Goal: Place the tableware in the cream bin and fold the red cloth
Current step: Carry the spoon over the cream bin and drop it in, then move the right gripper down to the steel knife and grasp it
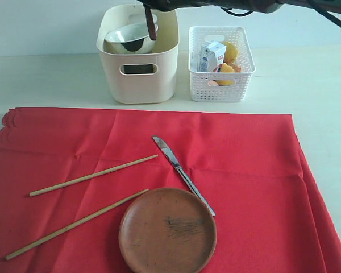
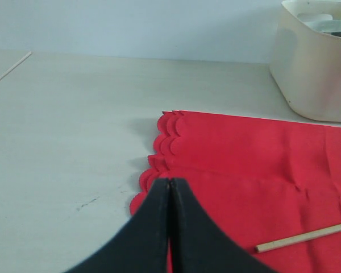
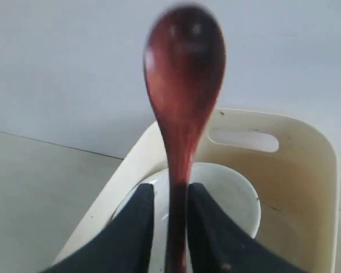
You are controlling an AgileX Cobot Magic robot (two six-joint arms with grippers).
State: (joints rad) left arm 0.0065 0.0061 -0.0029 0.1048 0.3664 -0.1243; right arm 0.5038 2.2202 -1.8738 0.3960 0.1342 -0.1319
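Desk (image 1: 45, 79): pale, matte, filling the exterior view under everything
Room: plain light wall (image 1: 45, 23) across the top of the frame
Cloth (image 1: 244, 170): red, spread flat over the lower two thirds of the frame, scalloped edge at the left, faint creases
Bin (image 1: 139, 85): cream, upper centre, just beyond the cloth's far edge; a bowl (image 1: 125, 37) lies tilted inside
Basket (image 1: 221, 85): white lattice, just right of the bin, holding a carton (image 1: 211, 56) and yellow food
Plate (image 1: 167, 233): brown, on the cloth at lower centre
Knife (image 1: 179, 170): on the cloth, slanting from centre down to the plate's right rim
Chopsticks (image 1: 94, 176): two, apart, slanting across the cloth at lower left
Right gripper (image 3: 171, 192): above the bin, narrowly parted around the handle of the spoon (image 3: 182, 85), which stands upright; one finger touches the handle, a sliver of gap shows at the other, so a firm pinch cannot be told
Left gripper (image 2: 169, 187): pressed together, holding nothing, over the cloth's scalloped edge
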